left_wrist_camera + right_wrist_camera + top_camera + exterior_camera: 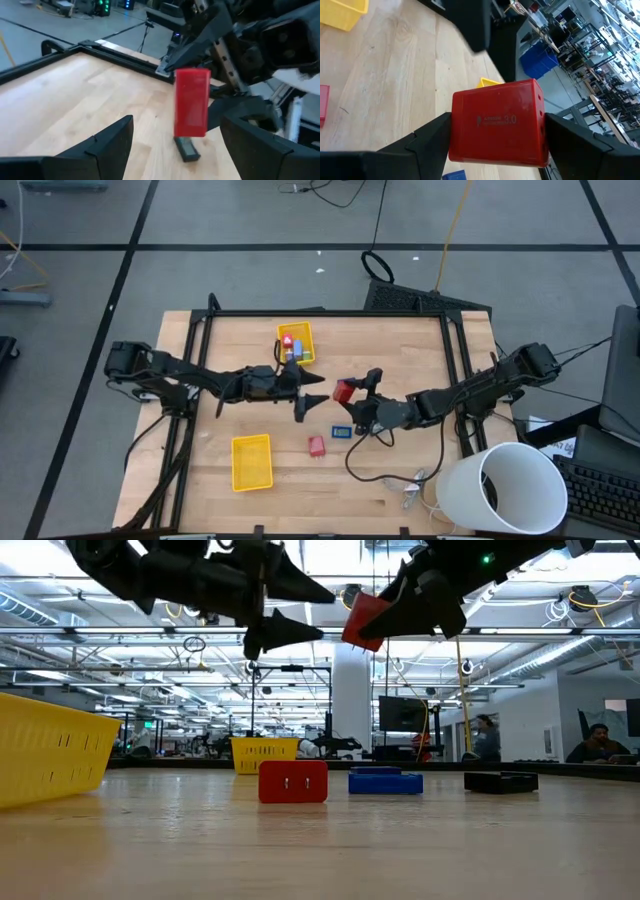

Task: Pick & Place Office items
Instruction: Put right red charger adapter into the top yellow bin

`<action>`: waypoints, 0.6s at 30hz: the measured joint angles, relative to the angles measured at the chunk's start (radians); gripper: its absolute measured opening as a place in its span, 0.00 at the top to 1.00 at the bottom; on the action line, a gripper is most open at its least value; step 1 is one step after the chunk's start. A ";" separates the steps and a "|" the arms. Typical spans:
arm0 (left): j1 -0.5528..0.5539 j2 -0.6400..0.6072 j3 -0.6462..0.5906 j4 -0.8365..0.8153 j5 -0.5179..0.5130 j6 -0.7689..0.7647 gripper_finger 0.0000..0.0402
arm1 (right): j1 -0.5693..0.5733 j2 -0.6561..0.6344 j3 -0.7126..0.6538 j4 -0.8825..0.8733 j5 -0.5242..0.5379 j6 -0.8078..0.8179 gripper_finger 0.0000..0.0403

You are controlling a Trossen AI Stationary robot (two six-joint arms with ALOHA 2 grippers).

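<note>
My right gripper point(353, 396) is shut on a red block point(343, 391) above the table's middle. My left gripper point(311, 393) hangs open just left of it, fingertips toward the block but apart from it; the left wrist view shows the block point(191, 102) ahead of the open fingers. On the wood rest another red block point(317, 446) and a blue piece point(342, 432), both flat on their undersides. The low view adds a black piece point(500, 780). The far yellow tray point(296, 330) holds a few red and blue pieces. My right gripper pinches the red block between its two fingers, one finger point(427, 142) on each of two opposite side faces point(462, 135). The fingers come about level from the table's right. The block is lifted clear of the table point(365, 618), its printed face toward the wrist camera.
A second yellow tray point(251, 461) sits near the table's near-left part. A white bucket point(510, 490) stands at the near-right corner, with silvery metal bits and a cable point(410, 485) beside it. Black frame rails point(320, 312) border the tabletop. People sit far off in the room.
</note>
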 joint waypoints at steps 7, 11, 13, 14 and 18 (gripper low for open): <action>-0.007 0.097 0.125 -0.031 -0.005 0.069 0.26 | 0.000 0.000 0.000 -0.001 0.000 0.002 0.30; -0.007 0.130 0.185 -0.137 -0.005 0.068 0.26 | 0.002 0.000 0.000 0.000 0.000 0.002 0.30; -0.007 0.150 0.200 -0.141 -0.005 0.068 0.26 | 0.002 0.000 0.000 -0.001 0.000 0.002 0.30; -0.007 0.156 0.206 -0.141 -0.005 0.068 0.26 | 0.002 0.000 0.000 0.000 0.000 0.002 0.30; -0.006 0.172 0.227 -0.140 -0.005 0.081 0.26 | 0.002 0.000 0.000 -0.002 -0.001 0.002 0.30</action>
